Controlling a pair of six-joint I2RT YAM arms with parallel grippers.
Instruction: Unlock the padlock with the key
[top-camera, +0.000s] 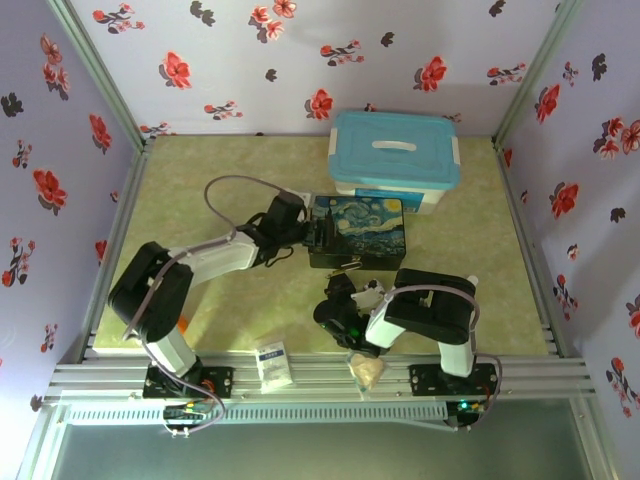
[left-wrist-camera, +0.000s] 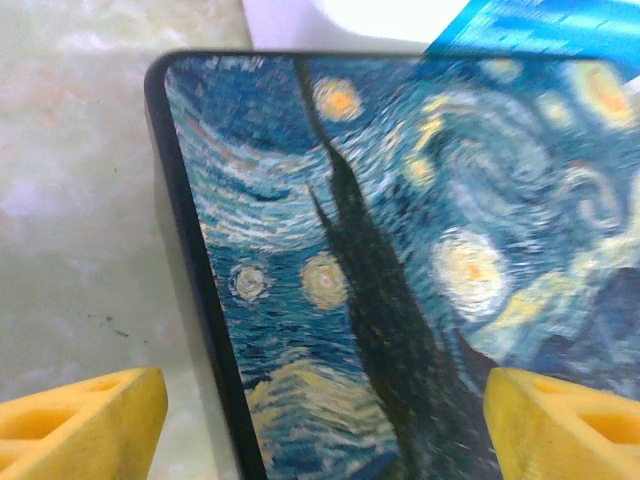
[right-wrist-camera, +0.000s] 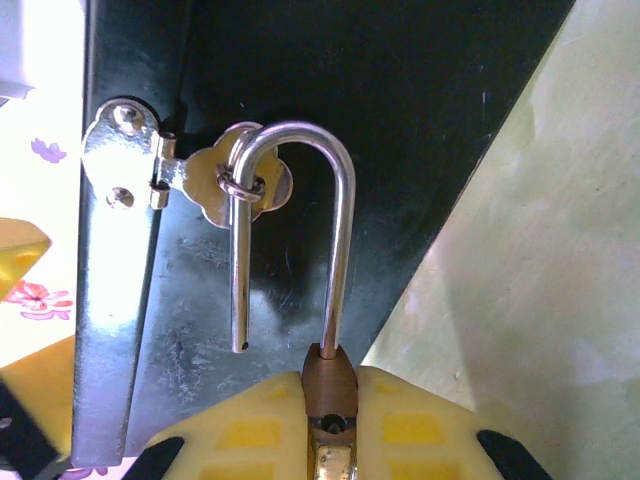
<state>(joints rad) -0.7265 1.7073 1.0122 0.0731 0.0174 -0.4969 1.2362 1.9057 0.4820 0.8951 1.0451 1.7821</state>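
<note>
The padlock appeared already unlocked: 1 leg of its silver shackle stood free of the brass body, though it hung hooked through the hasp of the dark painted box. The right gripper was closed tight on the padlock's body. The left gripper hovered over the box lid, jaws wide, holding nothing. The key could not be made out. At most, unhooking remained.

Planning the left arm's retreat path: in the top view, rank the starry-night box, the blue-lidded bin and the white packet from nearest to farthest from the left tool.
1. The starry-night box, directly beside the left tool.
2. The blue-lidded bin, behind the box at the back.
3. The white packet, at the table's near edge.
</note>
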